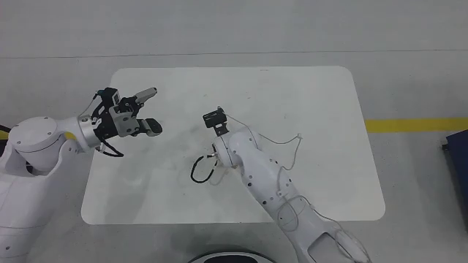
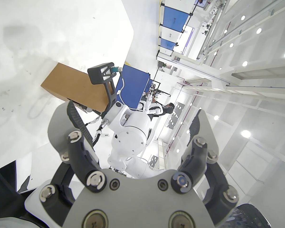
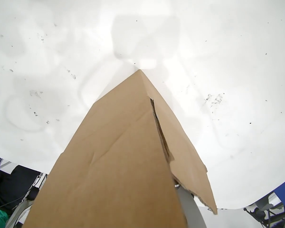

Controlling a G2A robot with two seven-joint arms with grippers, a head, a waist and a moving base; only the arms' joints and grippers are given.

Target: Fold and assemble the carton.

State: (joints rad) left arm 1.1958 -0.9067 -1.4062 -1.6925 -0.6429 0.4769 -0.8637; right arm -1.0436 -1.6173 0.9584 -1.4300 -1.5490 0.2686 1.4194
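Closest in, the right arm comes up over the near edge of the white table (image 1: 329,190) and ends with the right gripper (image 1: 214,119) over the middle of the tabletop. That gripper is clamped on the brown carton (image 3: 114,155). In the left wrist view the right wrist's black camera shows across one face of the cardboard and the right gripper's fingers are mostly hidden by the carton. From the right wrist the carton stretches away from the gripper as two flat faces meeting in a ridge, with a narrow slit running along that fold and a rough-edged flap on one side. Its far corner points down at the table, but whether it touches the surface cannot be told. A little farther out and well apart from the carton, at the table's left side, the left gripper (image 1: 152,109) hangs with its fingers spread wide and nothing between them – it faces toward the carton. Beyond the table's right edge a yellow line (image 1: 417,125) runs across the grey floor (image 1: 234,14).
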